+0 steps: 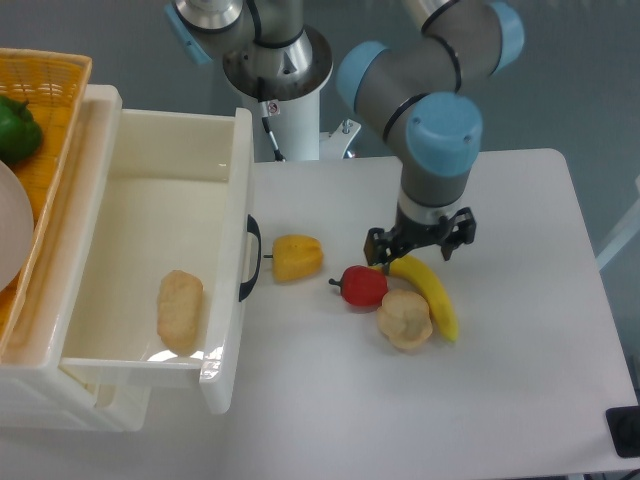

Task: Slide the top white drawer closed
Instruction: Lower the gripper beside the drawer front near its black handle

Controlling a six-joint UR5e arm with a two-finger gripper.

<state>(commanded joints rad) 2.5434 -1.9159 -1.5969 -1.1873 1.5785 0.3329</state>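
White tabletop carries the top white drawer, pulled out well left of the spread claw.

Table w/ yellow pepper, red pepper, banana, bread roll; orange basket top-left.

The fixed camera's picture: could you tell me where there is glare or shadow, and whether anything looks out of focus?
In the fixed camera view, light is soft and even; glare shows on the glossy floor of the top white drawer near its front corner; only faint shadows lie under the banana and the gripper; the picture is mildly soft overall, with no motion blur.
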